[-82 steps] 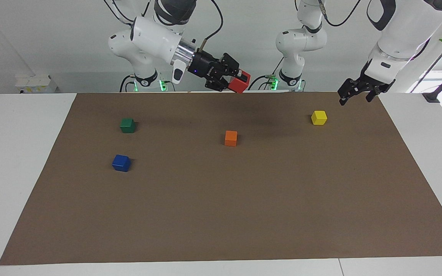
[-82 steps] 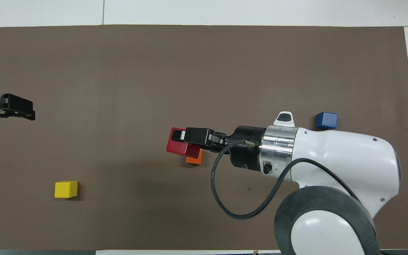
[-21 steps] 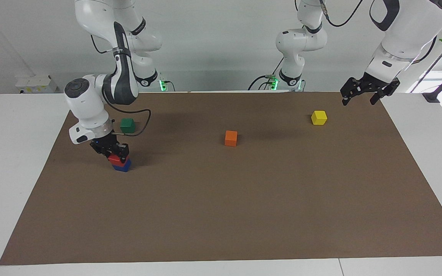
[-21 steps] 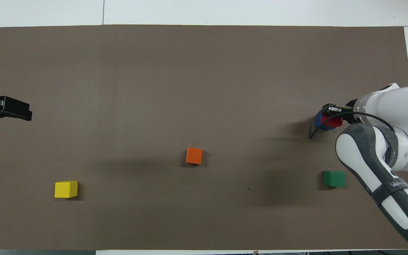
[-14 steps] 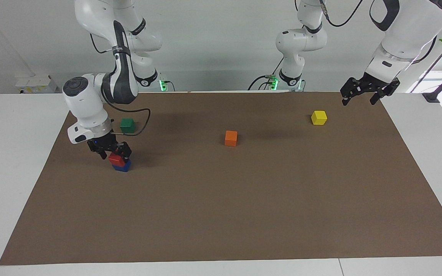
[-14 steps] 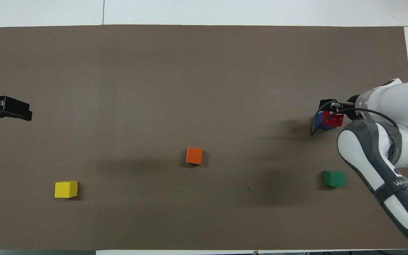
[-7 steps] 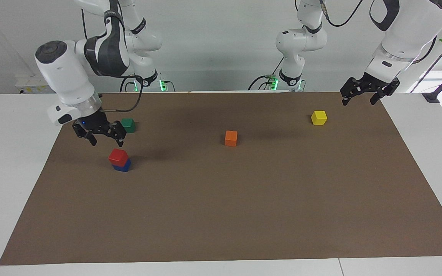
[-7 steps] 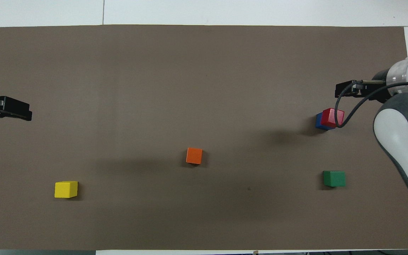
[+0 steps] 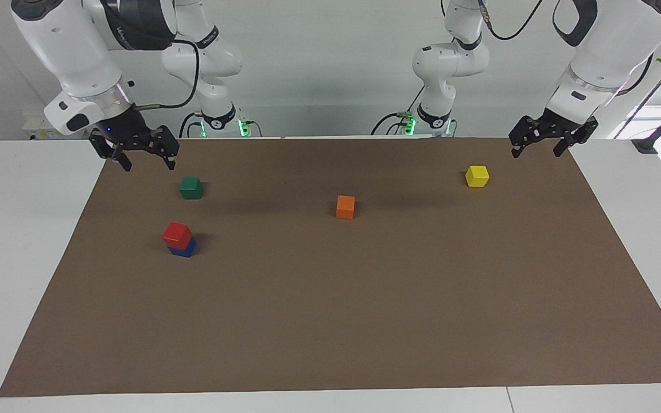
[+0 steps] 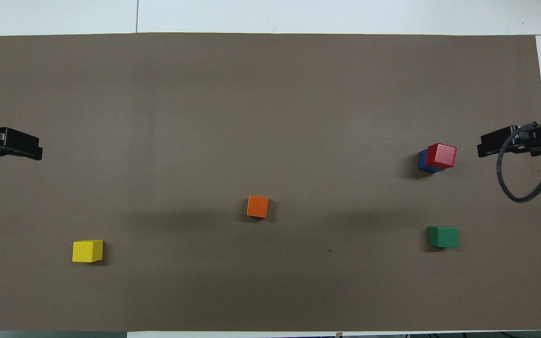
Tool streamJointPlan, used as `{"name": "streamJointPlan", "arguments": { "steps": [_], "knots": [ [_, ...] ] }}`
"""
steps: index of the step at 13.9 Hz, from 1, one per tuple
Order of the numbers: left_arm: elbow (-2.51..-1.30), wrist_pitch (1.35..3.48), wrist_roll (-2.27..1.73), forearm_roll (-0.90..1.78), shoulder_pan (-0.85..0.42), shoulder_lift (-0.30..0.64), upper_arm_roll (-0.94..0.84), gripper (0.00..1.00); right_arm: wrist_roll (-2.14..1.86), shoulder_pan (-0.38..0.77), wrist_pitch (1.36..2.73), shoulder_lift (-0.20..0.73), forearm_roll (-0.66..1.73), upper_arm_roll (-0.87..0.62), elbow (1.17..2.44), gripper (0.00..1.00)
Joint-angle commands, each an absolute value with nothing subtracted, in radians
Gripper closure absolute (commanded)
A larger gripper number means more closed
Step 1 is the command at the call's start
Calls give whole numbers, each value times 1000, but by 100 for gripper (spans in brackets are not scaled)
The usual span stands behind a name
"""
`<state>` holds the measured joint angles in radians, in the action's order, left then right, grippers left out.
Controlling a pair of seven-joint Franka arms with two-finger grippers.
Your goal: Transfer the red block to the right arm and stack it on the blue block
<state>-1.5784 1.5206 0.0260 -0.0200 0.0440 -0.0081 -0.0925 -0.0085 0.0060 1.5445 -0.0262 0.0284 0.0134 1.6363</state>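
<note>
red block (image 9: 177, 233) sits on blue block (image 9: 183, 248); right gripper (image 9: 142, 162) and left gripper (image 9: 538, 148) hang wide, empty, over mat (image 9: 342, 321) ends.

I count five cubes on my one brown mat (image 9: 365, 321) — one red block (image 9: 177, 232), one blue block (image 9: 183, 249), one green cube (image 9: 191, 187), one orange cube (image 9: 345, 206), one yellow cube (image 9: 477, 175) — and two grippers, my left gripper (image 9: 539, 148) and my right gripper (image 9: 148, 162).

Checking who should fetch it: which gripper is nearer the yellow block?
Left. The left gripper hangs open by the yellow block; the right gripper, open too, is up at the table's other end, near the green block.
</note>
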Motion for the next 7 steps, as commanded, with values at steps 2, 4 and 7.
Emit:
{"name": "streamJointPlan", "arguments": {
  "steps": [2,4,7],
  "knots": [
    [-1598,1514,41,-15,52,-29,-95,0,-61,-17,1485,-21,-15,14,1591,0],
    [-1598,1514,41,-15,52,-29,-95,0,-61,-37,1470,-21,-14,9,1578,0],
    [-1598,1514,41,-15,52,-29,-95,0,-55,-37,1466,-41,-11,9,1584,0]
  ]
}}
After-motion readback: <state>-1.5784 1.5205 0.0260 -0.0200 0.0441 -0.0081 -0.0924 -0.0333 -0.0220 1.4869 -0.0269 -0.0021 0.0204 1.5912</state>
